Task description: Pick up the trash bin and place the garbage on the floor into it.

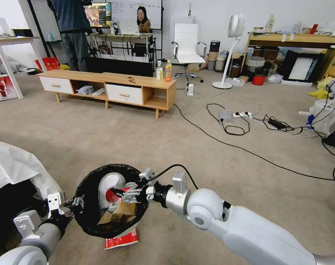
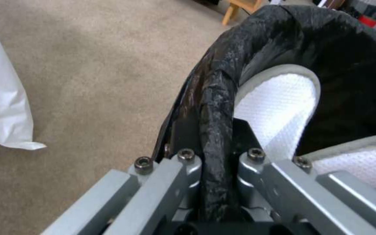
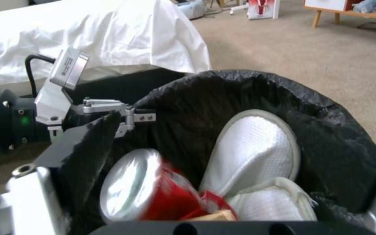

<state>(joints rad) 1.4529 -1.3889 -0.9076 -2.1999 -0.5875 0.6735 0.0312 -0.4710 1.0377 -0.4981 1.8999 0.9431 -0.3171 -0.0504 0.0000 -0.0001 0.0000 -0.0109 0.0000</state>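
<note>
The trash bin [image 1: 87,217], lined with a crinkled black bag, hangs tilted just above the floor [image 1: 211,191]. My left gripper [image 1: 77,203] is shut on its rim, and the bag-wrapped rim [image 2: 216,130] runs between the fingers. My right gripper [image 1: 128,193] hovers over the bin's mouth, fingers spread. A red can [image 3: 153,192] shows blurred inside the bin, clear of the black finger [image 3: 83,147]. White slippers [image 3: 258,153] and a brown paper bag [image 1: 119,213] lie in the bin. A red-white wrapper [image 1: 121,240] lies on the carpet under the bin's near edge.
A white sheet-covered mass [image 1: 12,165] sits close on my left. A low wooden cabinet [image 1: 108,88] with two drink bottles [image 1: 163,71] stands ahead. Black cables [image 1: 230,125] and a power strip cross the carpet to the right. A fan [image 1: 230,48] and a white chair [image 1: 187,48] stand behind.
</note>
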